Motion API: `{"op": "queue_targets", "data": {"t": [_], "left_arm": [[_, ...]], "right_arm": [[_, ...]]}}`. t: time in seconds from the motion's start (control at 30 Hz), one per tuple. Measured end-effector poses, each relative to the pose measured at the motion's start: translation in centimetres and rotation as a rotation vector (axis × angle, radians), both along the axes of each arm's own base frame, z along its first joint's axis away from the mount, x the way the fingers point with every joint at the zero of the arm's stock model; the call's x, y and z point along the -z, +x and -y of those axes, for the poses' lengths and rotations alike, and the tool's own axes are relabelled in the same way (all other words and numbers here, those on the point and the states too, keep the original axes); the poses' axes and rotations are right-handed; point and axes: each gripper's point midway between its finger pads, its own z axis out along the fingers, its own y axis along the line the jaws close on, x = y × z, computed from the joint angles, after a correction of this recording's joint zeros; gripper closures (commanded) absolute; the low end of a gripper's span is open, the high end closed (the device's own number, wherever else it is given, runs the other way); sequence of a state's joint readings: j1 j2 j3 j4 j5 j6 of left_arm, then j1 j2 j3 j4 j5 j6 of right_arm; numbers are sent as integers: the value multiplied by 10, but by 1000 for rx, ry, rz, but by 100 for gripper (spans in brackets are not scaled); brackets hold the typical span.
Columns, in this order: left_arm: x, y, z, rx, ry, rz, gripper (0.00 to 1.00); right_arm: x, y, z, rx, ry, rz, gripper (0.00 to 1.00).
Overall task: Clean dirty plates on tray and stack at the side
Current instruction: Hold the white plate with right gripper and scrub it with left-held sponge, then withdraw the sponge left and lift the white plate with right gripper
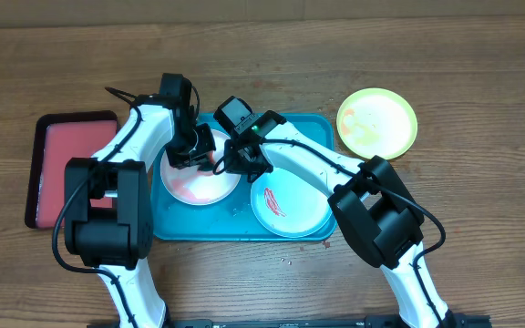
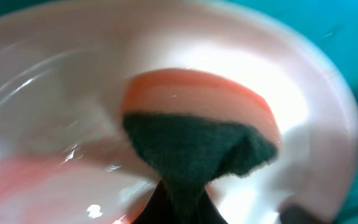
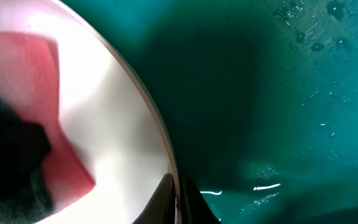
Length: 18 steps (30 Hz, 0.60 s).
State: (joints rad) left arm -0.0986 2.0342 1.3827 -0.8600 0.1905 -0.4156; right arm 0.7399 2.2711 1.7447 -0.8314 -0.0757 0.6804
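Teal tray (image 1: 322, 128) mid-table, two plates in it. White-rimmed plate (image 1: 194, 187) at its left end, light blue plate (image 1: 290, 205) just beside it. Yellow-green plate (image 1: 377, 123) off the tray, on the table. Sponge (image 2: 191, 149) lies pink side down on the white plate's smear, left gripper (image 1: 192, 150) clamped on it. Right gripper (image 3: 178, 193) pinches that plate's rim, jaws tight.

Judgement: scrub in short strokes with the sponge flat, pressing toward the pinned edge so the plate cannot skate into its neighbour.

Bright even overhead, 2 wrist views blurred, glare on plate (image 2: 241, 62)
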Motion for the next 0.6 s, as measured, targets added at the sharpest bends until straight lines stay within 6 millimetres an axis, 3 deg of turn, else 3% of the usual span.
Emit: {"op": "queue_targets", "data": {"t": [0.1, 0.23, 0.43, 0.5, 0.6], "left_arm": [[0, -18, -25, -6, 149, -75, 96], [-7, -49, -77, -40, 419, -208, 96], [-42, -32, -114, -113, 584, -174, 96], [-52, -19, -118, -152, 574, -121, 96], [-90, 5, -116, -232, 478, 40, 96]], "right_arm": [[0, 0, 0, 0, -1, 0, 96], [0, -1, -1, -2, 5, -4, 96], [-1, -3, -4, -39, 7, 2, 96], [-1, -4, -4, -49, 1, 0, 96], [-6, -8, 4, -72, -40, -19, 96]]}}
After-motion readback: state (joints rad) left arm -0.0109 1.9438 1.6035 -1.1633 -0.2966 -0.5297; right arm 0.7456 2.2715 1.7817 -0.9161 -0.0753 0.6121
